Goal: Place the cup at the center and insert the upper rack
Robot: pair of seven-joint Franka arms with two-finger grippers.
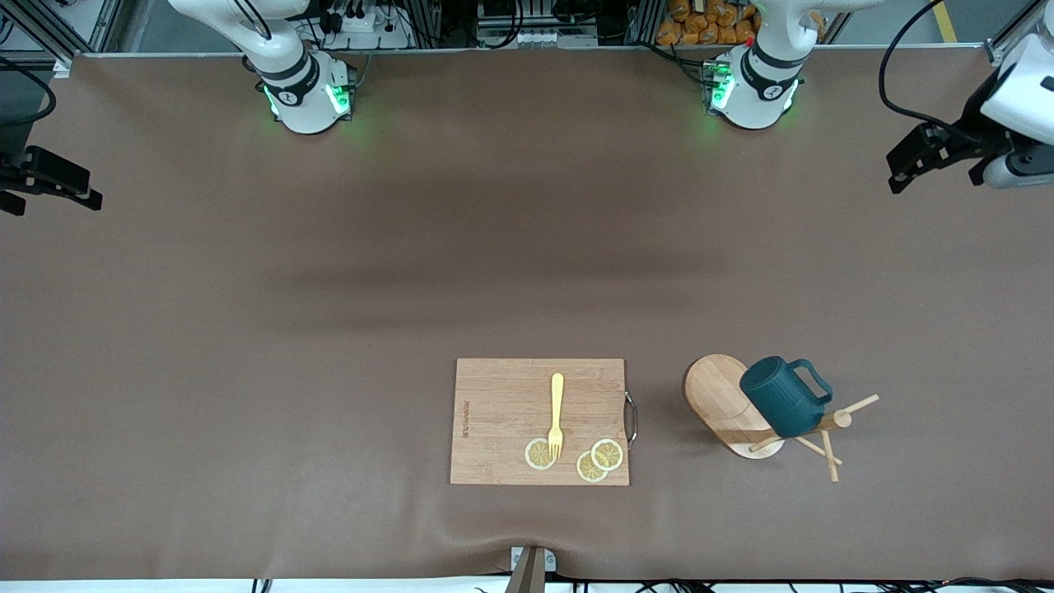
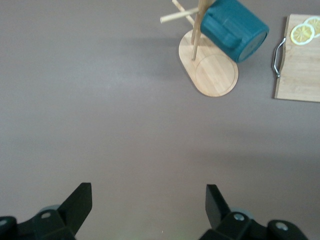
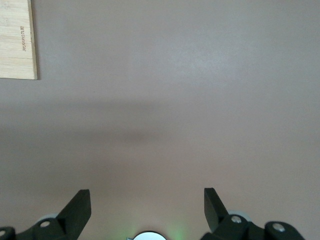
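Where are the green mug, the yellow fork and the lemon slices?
cup point(image 1: 781, 402), front view, on its ribbed side.
yellow fork point(image 1: 557, 412), front view, on its handle.
lemon slices point(image 1: 607, 454), front view, centre of one slice on the board.

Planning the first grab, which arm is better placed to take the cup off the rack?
Left. The cup hangs on the rack toward the left arm's end of the table, and the open left gripper faces it. The right gripper sees only the board.
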